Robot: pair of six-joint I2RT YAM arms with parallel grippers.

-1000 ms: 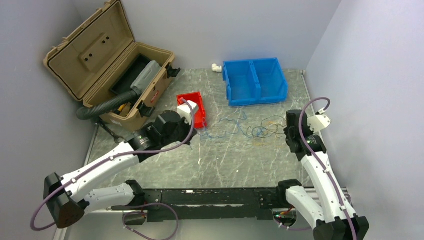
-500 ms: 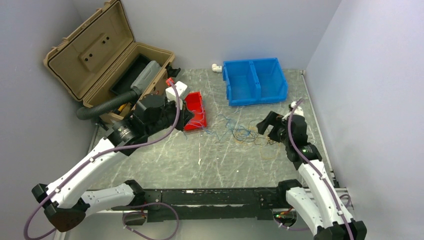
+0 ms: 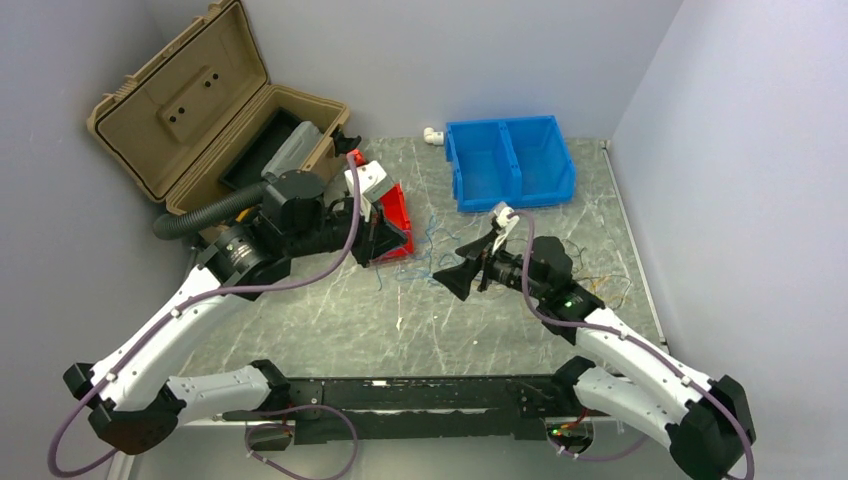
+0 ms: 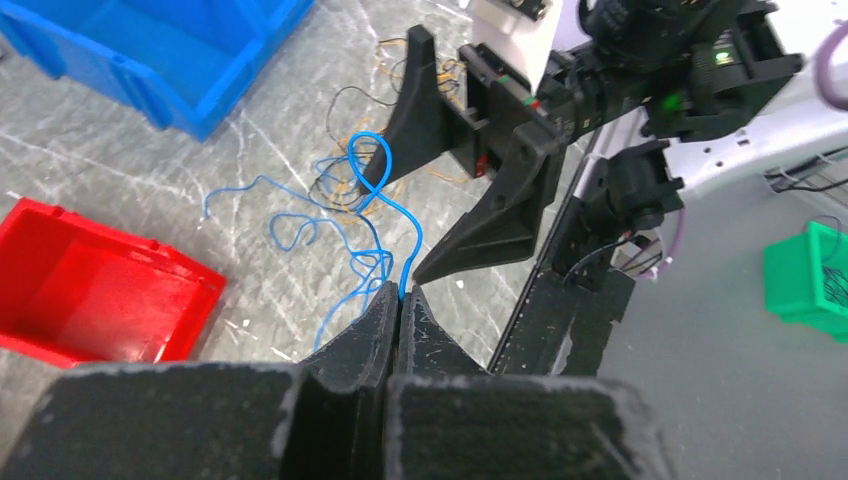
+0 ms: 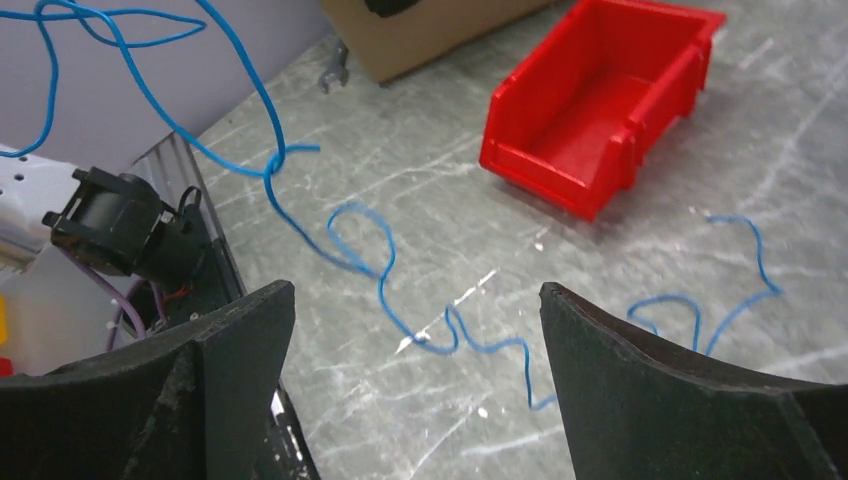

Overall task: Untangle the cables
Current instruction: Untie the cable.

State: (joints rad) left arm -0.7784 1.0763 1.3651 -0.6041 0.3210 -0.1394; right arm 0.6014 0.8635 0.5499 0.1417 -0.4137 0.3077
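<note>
R gripper (image 5: 415, 300) has swung in from the right side to mid-table, jaws now spread wide, nothing betw them; L gripper (image 4: 398, 295) is clamped on a blue wire (image 4: 385, 195) and has drawn back twd red bin (image 3: 397, 215); so one strand is coming out of the cables (image 4: 338, 186); rest is a loose orange/black knot on table under/behind R arm; prob second pinch next; red bin empty; blue bin (image 3: 510, 160) both halves look empty; tan case (image 3: 250, 150) open, hose + grey part inside
</note>
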